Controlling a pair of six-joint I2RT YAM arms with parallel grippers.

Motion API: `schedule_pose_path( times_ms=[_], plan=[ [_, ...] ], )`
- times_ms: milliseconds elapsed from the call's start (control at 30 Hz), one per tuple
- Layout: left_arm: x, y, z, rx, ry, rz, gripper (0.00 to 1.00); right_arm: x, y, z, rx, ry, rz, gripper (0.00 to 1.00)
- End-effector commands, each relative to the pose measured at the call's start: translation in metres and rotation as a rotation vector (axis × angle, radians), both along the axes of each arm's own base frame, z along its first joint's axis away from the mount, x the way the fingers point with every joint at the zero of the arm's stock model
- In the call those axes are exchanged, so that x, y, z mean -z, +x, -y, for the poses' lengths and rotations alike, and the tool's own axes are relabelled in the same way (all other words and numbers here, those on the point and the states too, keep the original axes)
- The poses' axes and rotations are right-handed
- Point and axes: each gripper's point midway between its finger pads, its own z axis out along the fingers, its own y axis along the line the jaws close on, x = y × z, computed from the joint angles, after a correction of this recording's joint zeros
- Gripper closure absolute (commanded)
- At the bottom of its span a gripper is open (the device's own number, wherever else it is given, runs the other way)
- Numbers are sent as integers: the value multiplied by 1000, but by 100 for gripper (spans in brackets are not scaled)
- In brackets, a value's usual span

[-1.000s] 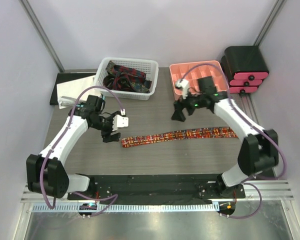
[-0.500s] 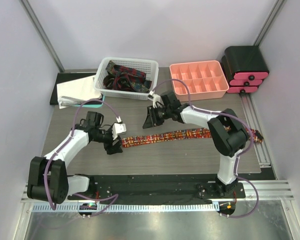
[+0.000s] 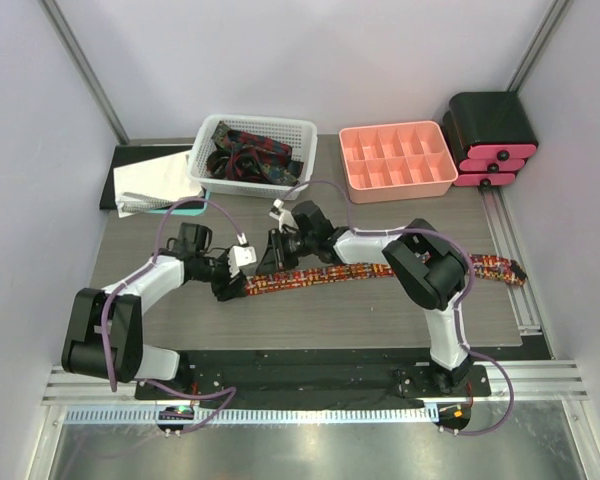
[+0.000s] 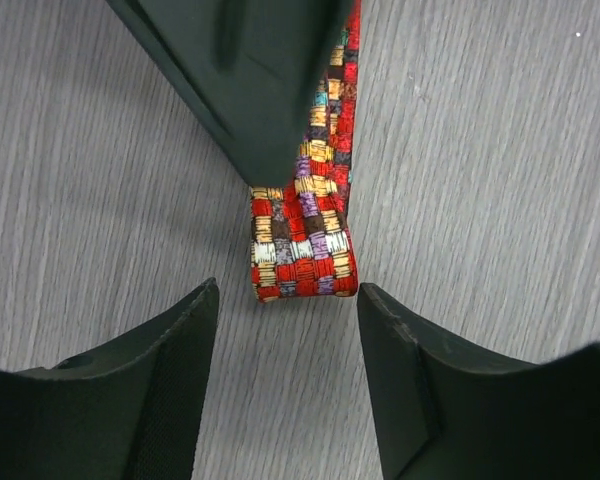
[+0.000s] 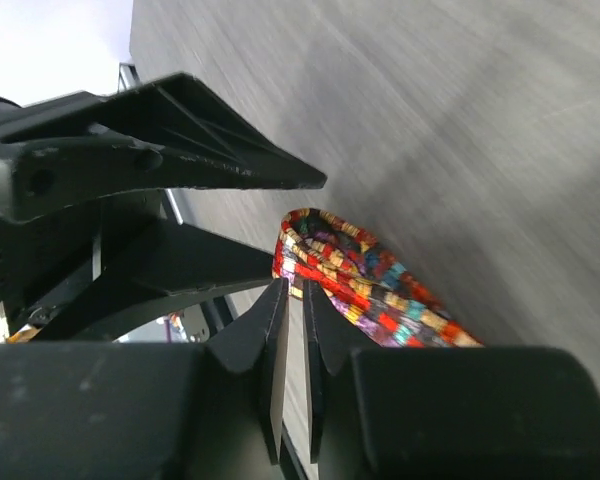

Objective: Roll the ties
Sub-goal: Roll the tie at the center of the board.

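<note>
The red patterned tie lies stretched across the worktop, its left end folded over on itself. Within a second my right gripper has swung over from the far side to sit just behind that fold, jaws all but shut. My left gripper has closed in, spread wide astride the fold. The first turn of the roll looks ready to start.

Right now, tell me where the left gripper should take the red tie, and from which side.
Probably the tie at its folded-back end, across its narrow width, approaching lengthwise from beyond that end. It lies between the fingers of the open left gripper, both edges free.
</note>
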Motion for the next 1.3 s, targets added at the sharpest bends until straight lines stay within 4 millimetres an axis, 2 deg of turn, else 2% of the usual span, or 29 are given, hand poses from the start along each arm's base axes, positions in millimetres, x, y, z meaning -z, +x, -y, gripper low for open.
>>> schedule_pose_path(
  times_ms=[0, 133, 233, 467, 567, 667, 800, 867, 1000, 1067, 1100, 1133, 1267],
  plan=[
    [-11, 19, 6, 19, -8, 74, 43, 8, -10, -10, -5, 19, -38, 84],
    [-11, 17, 7, 32, 12, 74, 44, 35, -12, -8, 5, -22, -95, 84],
    [-9, 21, 8, 28, 36, 64, 44, 44, -12, -10, 9, -32, -119, 85],
    [-20, 34, 3, 53, 100, 81, 45, 46, -4, -18, 33, -22, -155, 87],
    [-28, 31, 4, 84, 91, 80, 41, 44, 2, -22, 58, -6, -159, 86],
    [-26, 32, 1, 90, 111, 85, 33, 43, 8, -28, 85, 16, -175, 87],
    [-23, 18, 3, 155, 107, 20, 21, 29, 11, -32, 82, 40, -157, 87],
    [-26, 19, 7, 160, 94, 3, 19, 18, 10, -32, 74, 59, -144, 87],
    [-15, 28, 6, 152, 126, 22, 23, -14, 9, -29, 57, 110, -102, 82],
    [-12, 35, 9, 151, 136, 45, 27, -22, 7, -26, 47, 120, -102, 80],
    [-10, 36, 10, 156, 143, 44, 30, -23, 9, -22, 53, 119, -108, 79],
    [-8, 36, 13, 167, 146, 41, 31, -28, 10, -20, 54, 126, -105, 78],
    [0, 35, 16, 195, 184, 45, 30, -23, 15, -2, 76, 107, -121, 77]
  ],
)
